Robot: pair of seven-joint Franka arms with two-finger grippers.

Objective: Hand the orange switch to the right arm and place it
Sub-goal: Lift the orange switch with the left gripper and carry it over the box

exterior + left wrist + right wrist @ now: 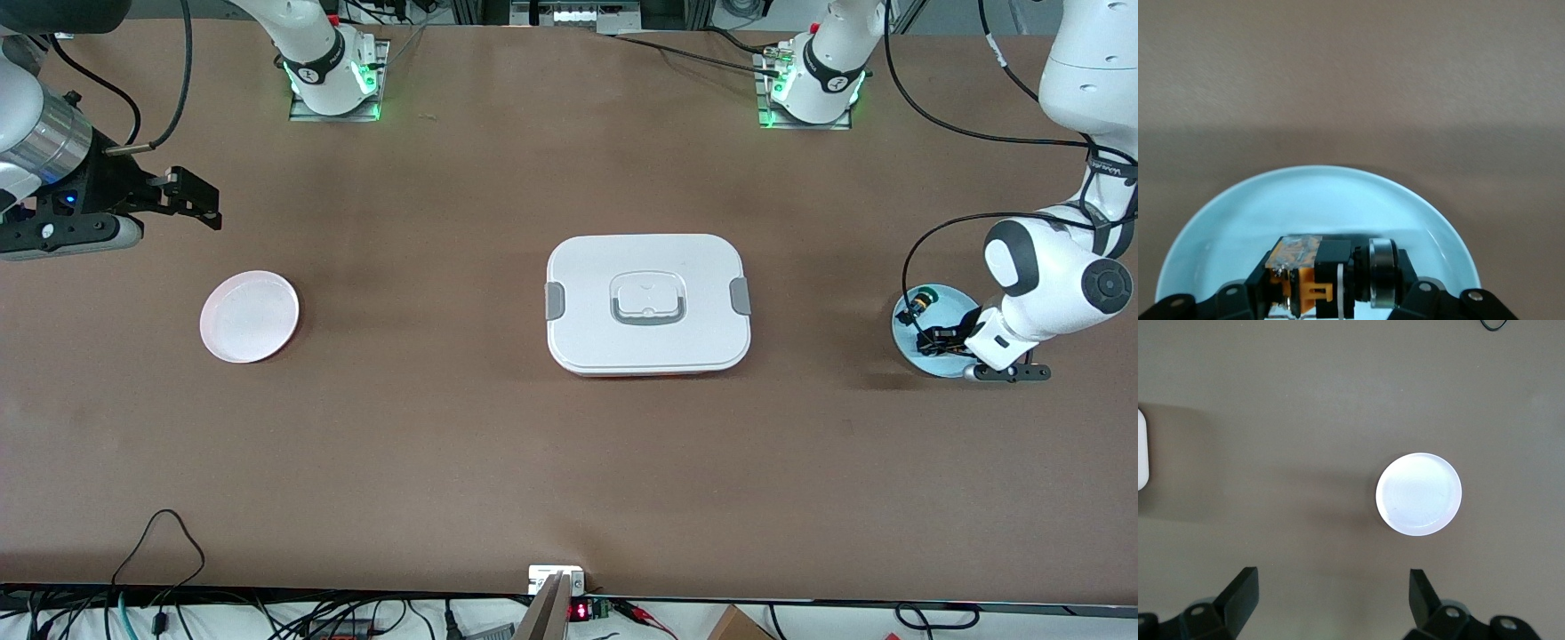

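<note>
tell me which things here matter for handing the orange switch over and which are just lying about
Part of the job:
- orange switch, in the blue plate
- left gripper, shut on it
- right gripper, open, waiting above the table
- pink plate, probably the drop spot

Just lying about:
- white lidded box
- green-capped switch

Left arm down and clamped, right arm waiting.
The left arm folds down at its end of the table, its gripper [944,338] lowered with fingers [1251,287] closed. The right gripper [191,197] hangs raised at its own end, fingers [1238,593] spread wide.
</note>
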